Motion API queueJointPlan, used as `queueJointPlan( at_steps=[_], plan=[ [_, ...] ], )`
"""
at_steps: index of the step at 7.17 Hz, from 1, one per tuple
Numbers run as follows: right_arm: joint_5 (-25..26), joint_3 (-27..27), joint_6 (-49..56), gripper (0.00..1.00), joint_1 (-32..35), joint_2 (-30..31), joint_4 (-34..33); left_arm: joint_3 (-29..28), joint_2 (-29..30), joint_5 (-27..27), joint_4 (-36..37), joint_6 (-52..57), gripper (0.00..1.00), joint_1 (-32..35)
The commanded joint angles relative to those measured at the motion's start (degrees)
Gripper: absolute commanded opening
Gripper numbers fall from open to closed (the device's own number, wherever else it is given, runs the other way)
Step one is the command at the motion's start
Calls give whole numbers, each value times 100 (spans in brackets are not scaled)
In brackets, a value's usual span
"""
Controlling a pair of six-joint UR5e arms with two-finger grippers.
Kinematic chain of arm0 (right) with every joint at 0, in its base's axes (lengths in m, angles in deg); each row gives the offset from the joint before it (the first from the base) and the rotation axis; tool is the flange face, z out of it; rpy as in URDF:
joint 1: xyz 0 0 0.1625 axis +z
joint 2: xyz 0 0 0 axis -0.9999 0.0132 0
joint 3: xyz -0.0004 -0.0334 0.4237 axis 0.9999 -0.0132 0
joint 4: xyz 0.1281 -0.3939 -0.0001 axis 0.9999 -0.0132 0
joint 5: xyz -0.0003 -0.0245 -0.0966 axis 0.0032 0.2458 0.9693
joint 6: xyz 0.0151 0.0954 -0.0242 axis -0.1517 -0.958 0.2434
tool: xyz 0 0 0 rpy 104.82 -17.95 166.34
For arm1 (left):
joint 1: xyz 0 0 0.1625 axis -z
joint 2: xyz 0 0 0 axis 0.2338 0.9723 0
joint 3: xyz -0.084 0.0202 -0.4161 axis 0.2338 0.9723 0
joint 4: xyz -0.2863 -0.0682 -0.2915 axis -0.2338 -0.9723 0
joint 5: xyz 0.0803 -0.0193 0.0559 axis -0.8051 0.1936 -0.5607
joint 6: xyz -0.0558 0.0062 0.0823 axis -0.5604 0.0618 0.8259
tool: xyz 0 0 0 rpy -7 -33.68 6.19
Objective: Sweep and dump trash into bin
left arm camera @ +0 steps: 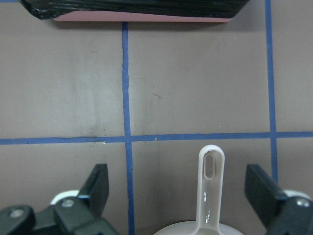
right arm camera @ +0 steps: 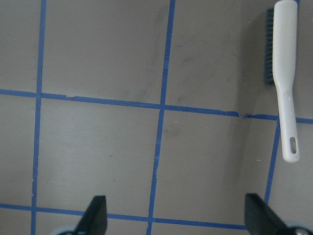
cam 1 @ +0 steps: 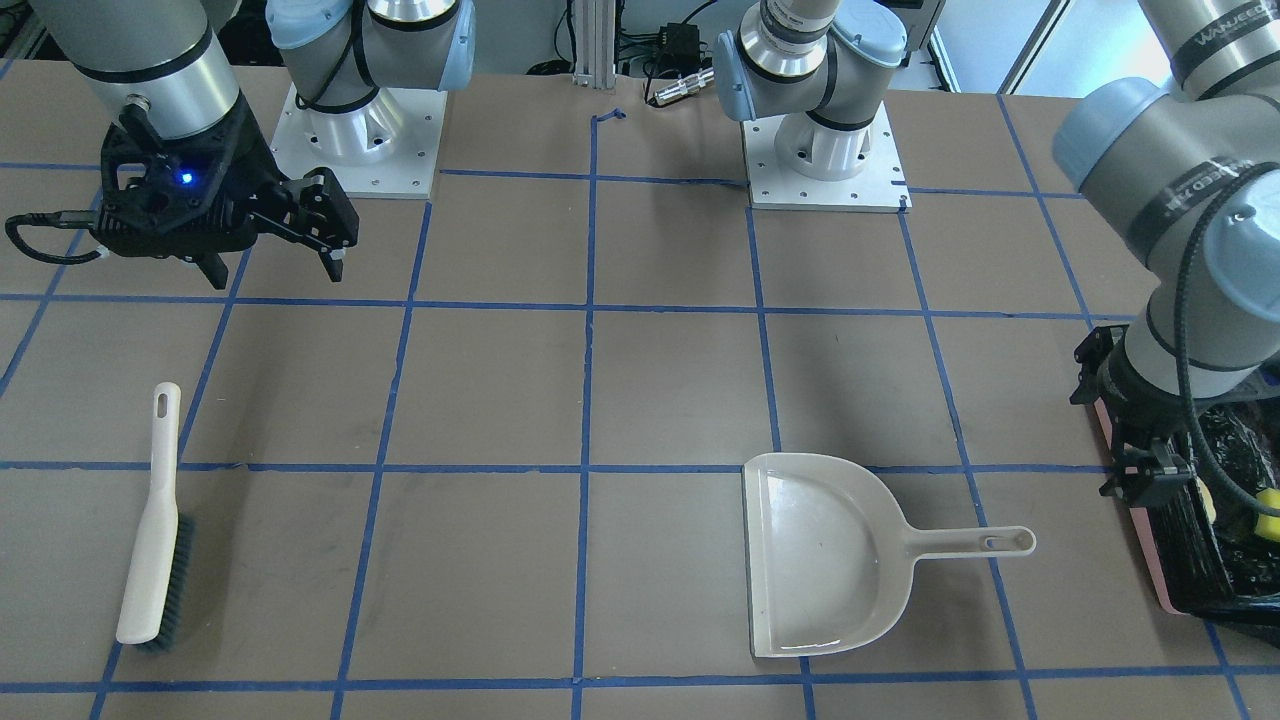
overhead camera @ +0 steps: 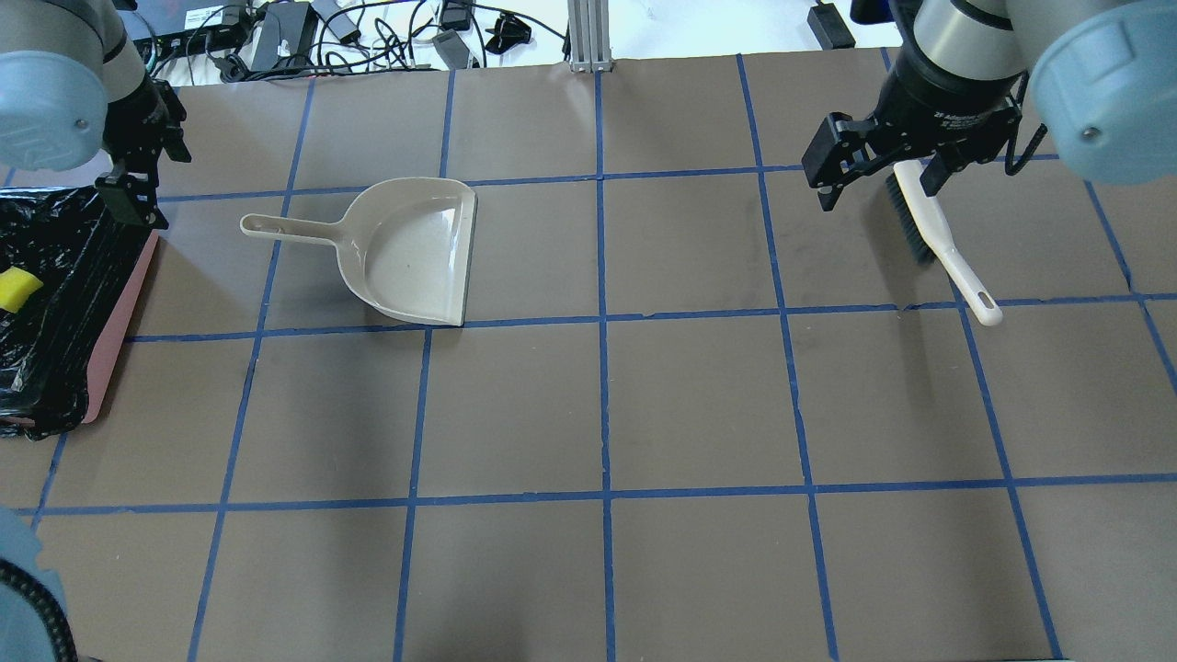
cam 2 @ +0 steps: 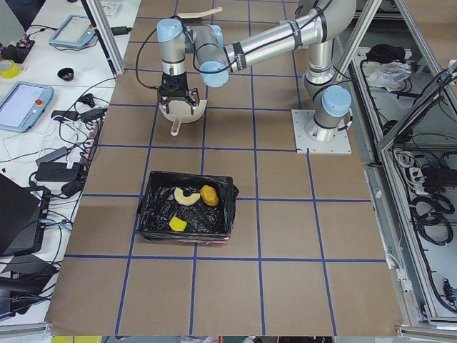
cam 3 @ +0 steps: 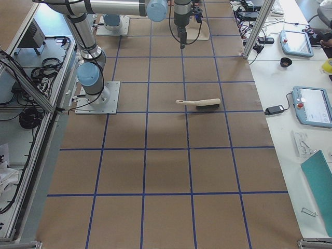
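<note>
The pink bin [overhead camera: 115, 331], lined with a black bag, stands at the table's left end. In the exterior left view it [cam 2: 225, 221] holds the croissant [cam 2: 187, 195], the golden-brown roll [cam 2: 209, 194] and the yellow sponge piece [cam 2: 178, 224]. The sponge also shows in the overhead view [overhead camera: 18, 288]. My left gripper [overhead camera: 138, 175] hangs open and empty between the bin and the dustpan handle [left arm camera: 211, 176]. My right gripper [overhead camera: 878, 175] is open and empty, above the table beside the brush [overhead camera: 938, 239].
The empty beige dustpan [overhead camera: 414, 253] lies flat, its handle pointing toward the bin. The white brush with dark bristles [cam 1: 150, 520] lies flat on the right side. Blue tape lines grid the brown table [overhead camera: 607, 414]. Both arm bases [cam 1: 820, 160] stand at the robot's edge.
</note>
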Motion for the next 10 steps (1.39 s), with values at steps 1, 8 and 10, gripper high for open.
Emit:
queueJointPlan(
  at_steps=[1,8,10],
  plan=[
    [-60,-17,-165,100,1,18,40,434,-621,-205,-77,425,100,15],
    [-8,-79,-464,100,1,106,75,832,-1881,-278,-665,3702,99,1279],
    [1,-70,-455,100,1,132,171,779,-1864,197,-640,4782,98,1621]
  ],
)
